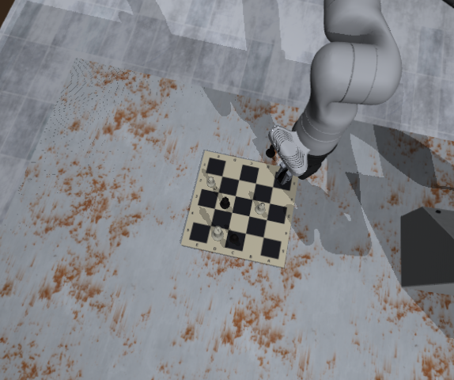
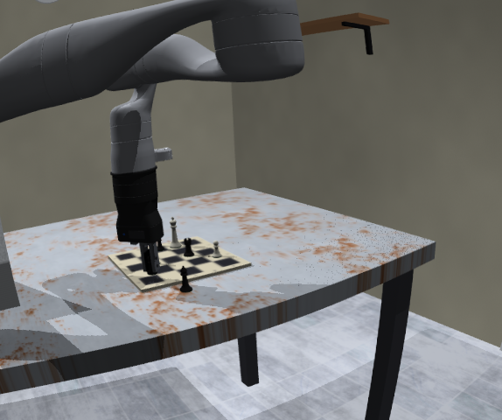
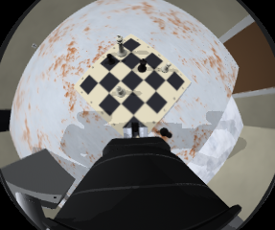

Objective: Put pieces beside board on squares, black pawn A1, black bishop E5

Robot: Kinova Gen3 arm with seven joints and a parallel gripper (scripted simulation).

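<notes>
Black pawn (image 2: pixel 150 264), small, clamped in end effector (image 2: pixel 149 267).

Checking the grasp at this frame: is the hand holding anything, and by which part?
Yes, the hand is shut on a small dark piece, most likely the black pawn, low over the board's corner. The fingers hide where on the piece they grip.

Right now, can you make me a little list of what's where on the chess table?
claw: shut on a small dark piece, likely the black pawn, low over a dark corner square
black bishop: upright on the table, beside the board
board: three white pieces and two black pieces standing
</notes>
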